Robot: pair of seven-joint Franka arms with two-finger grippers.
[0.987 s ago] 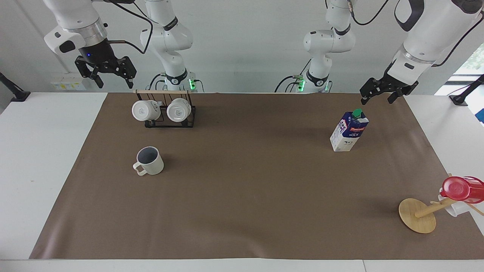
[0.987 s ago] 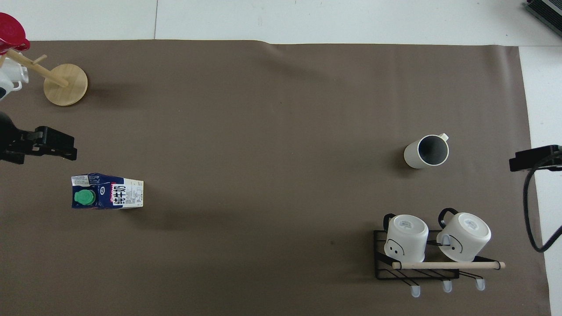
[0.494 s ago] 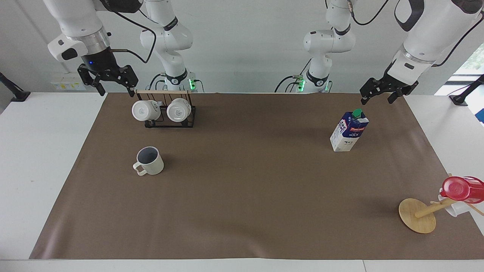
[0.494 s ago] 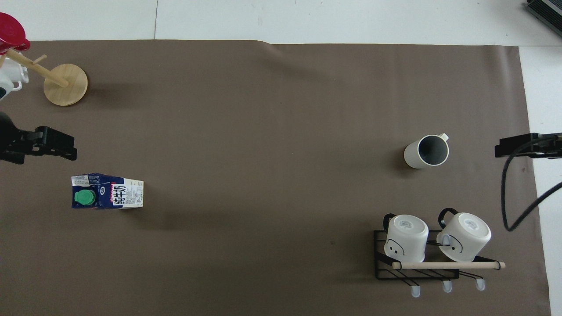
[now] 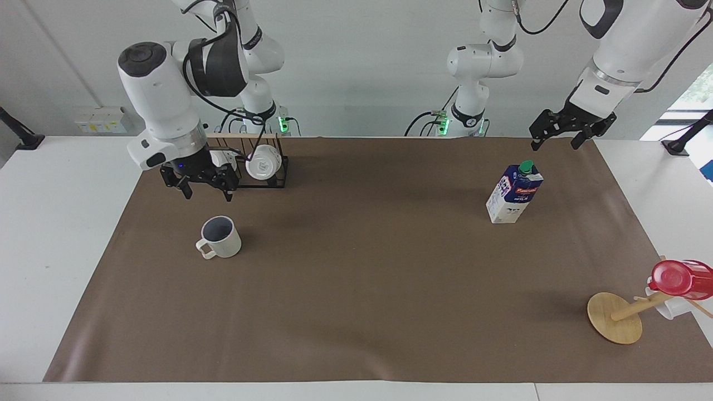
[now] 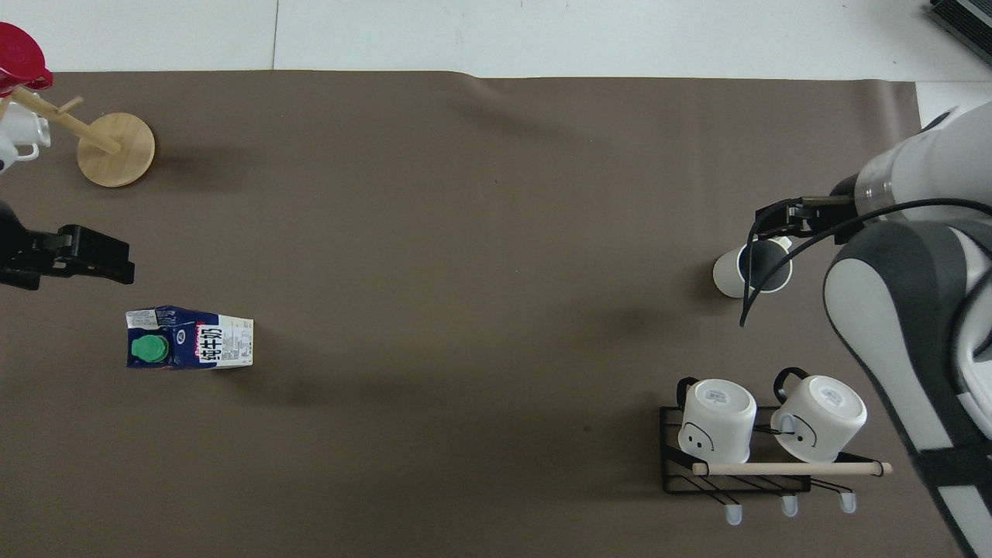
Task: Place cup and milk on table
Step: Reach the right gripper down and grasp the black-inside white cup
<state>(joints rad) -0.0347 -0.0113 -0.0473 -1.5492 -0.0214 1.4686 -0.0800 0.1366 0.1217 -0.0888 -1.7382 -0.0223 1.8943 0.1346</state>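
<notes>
The right hand (image 5: 204, 188) hangs open and empty above the cup (image 5: 220, 238), farther from the robots than the wire rack (image 5: 250, 172) with its two white mugs (image 5: 263, 162); the left hand (image 5: 562, 132) waits, also open and empty, in the air above the counter (image 5: 356, 312) edge at the left arm's end, near the milk (image 5: 513, 192) but clear of it. The main risk, as I judge it, is on the way down to the cup: a finger landing on the rim instead of straddling the wall would tip or shove the light mug, and a low sweep could clip the rack or knock a hanging mug loose. A grip taken only on the thin wall may also let the cup swing. For the carton, a pinch too high on the tall, narrow body could topple it, and a hard squeeze could buckle its sides. The cup stands upright on the brown sheet toward the right arm's end, mouth up, its axis vertical, its loop handle pointing away from the robots and toward that same end. The milk stands upright toward the left arm's end, long axis vertical, green cap (image 5: 526, 166) on top; in the overhead view its printed face looks toward the middle of the counter.
</notes>
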